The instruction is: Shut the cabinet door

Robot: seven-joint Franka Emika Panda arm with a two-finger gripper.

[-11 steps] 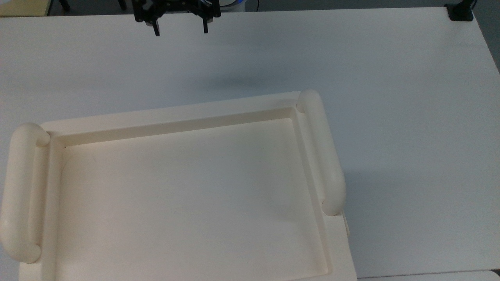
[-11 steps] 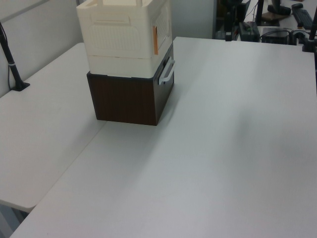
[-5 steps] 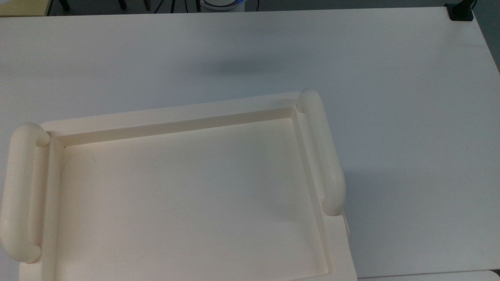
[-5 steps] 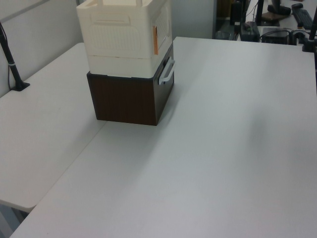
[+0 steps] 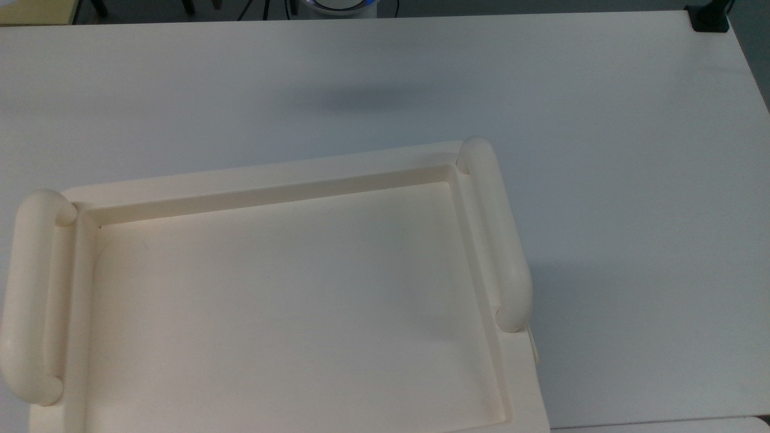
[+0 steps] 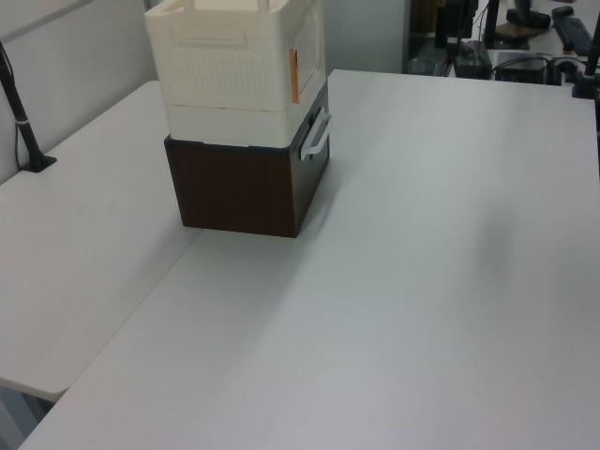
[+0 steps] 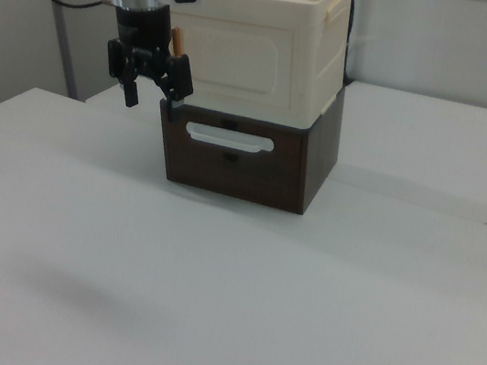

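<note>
The cabinet (image 5: 289, 313) is a cream box with a recessed tray top and a rounded tube handle (image 5: 496, 234) on two sides. It also appears in the left view (image 6: 225, 75) and the right view (image 7: 268, 29). The cabinet door (image 7: 239, 66) lies against the cabinet's front, with a copper-coloured bit (image 7: 178, 40) at its edge. From above the door is a thin strip (image 5: 533, 344). In the left view it faces right (image 6: 307, 47). My gripper (image 7: 152, 101) hangs open and empty in front of the cabinet's left front corner in the right view, clear of the table.
The cabinet stands on a dark brown drawer box (image 7: 247, 160) with a white handle (image 7: 229, 139). White tables (image 5: 601, 150) surround it. A black clamp (image 5: 710, 18) sits at the top view's far right corner. A black pole (image 6: 21, 112) stands at the left view's left.
In the top view my gripper, at the upper edge one second ago, has left the picture. Its shadow on the table has shifted slightly. The cabinet and door have not moved.
</note>
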